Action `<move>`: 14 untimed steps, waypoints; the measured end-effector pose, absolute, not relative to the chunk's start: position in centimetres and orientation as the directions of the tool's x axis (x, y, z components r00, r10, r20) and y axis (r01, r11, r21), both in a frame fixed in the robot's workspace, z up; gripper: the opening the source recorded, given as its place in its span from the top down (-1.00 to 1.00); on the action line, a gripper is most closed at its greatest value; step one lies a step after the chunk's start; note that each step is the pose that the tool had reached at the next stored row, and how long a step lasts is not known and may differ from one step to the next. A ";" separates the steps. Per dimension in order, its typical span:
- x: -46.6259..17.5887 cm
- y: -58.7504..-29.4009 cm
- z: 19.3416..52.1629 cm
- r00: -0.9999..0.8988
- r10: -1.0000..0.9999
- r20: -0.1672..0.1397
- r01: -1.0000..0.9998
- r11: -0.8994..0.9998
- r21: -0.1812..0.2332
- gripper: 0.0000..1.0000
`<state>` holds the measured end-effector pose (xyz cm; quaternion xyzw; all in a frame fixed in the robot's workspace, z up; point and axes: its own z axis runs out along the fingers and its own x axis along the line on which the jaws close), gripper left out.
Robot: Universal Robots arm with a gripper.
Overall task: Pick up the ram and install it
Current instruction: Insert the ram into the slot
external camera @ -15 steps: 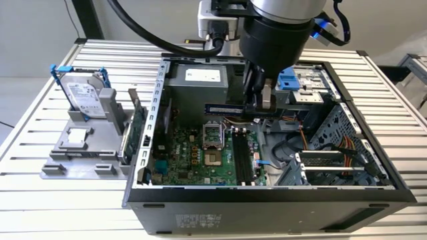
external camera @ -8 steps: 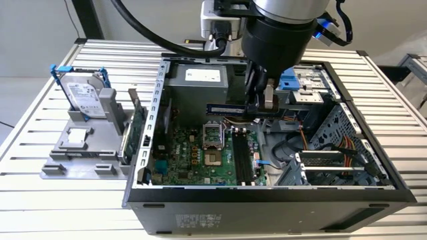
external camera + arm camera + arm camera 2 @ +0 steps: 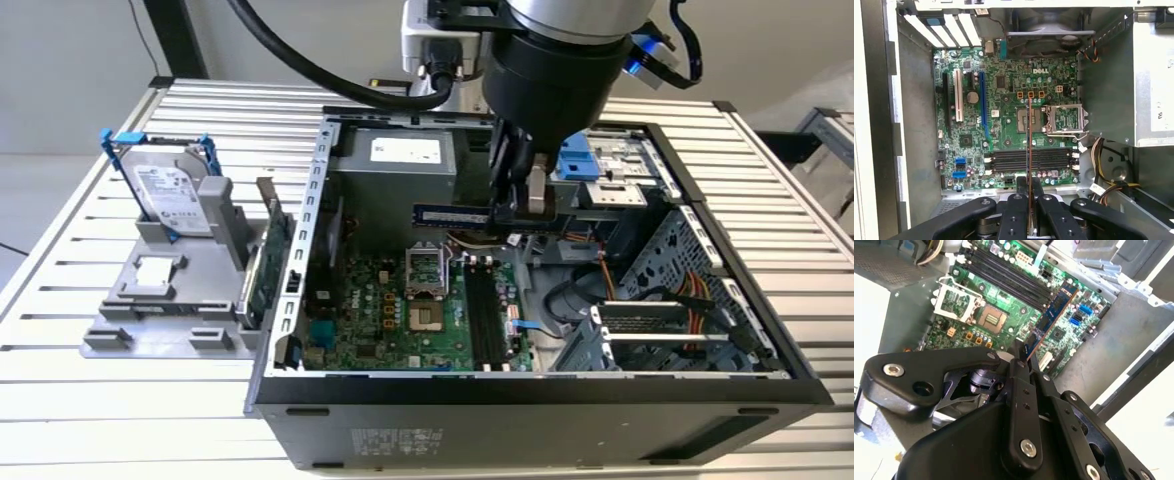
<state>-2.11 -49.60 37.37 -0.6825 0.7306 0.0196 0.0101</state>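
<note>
My gripper (image 3: 522,212) hangs over the open computer case (image 3: 534,385), shut on the middle of the ram (image 3: 451,213). The ram is a thin dark blue-green stick, held level above the motherboard (image 3: 387,310) and pointing toward the exterior view's left. In the second wrist view the ram (image 3: 1055,308) runs out from between the black fingers (image 3: 1019,371) over the board. In the first wrist view the ram (image 3: 1029,145) appears edge-on as a thin line crossing the long black memory slots (image 3: 1009,160). Those memory slots (image 3: 483,320) lie below the gripper, nearer the case's front.
A silver hard drive in a blue frame (image 3: 167,195) and a green expansion card (image 3: 274,255) stand in a grey holder (image 3: 160,310) on the exterior view's left. Inside the case are the power supply (image 3: 400,165), CPU socket (image 3: 422,272), cables (image 3: 667,290) and a drive cage (image 3: 627,170).
</note>
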 end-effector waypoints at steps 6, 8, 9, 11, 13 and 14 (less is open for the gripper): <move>-1.9 -47.9 37.4 -0.068 -0.997 -0.041 -0.998 0.068 0.015 1.00; -1.5 -46.7 37.4 -0.068 -0.997 -0.041 -0.998 0.068 0.015 1.00; -1.5 -46.5 37.4 -0.068 -0.997 -0.041 -0.998 0.068 0.015 1.00; -1.5 -46.4 37.4 -0.068 -0.997 -0.041 -0.998 0.068 0.015 1.00; -1.5 -46.4 37.4 -0.068 -0.997 -0.041 -0.998 0.068 0.015 1.00; -1.5 -46.4 37.4 -0.068 -0.997 -0.041 -0.998 0.068 0.015 1.00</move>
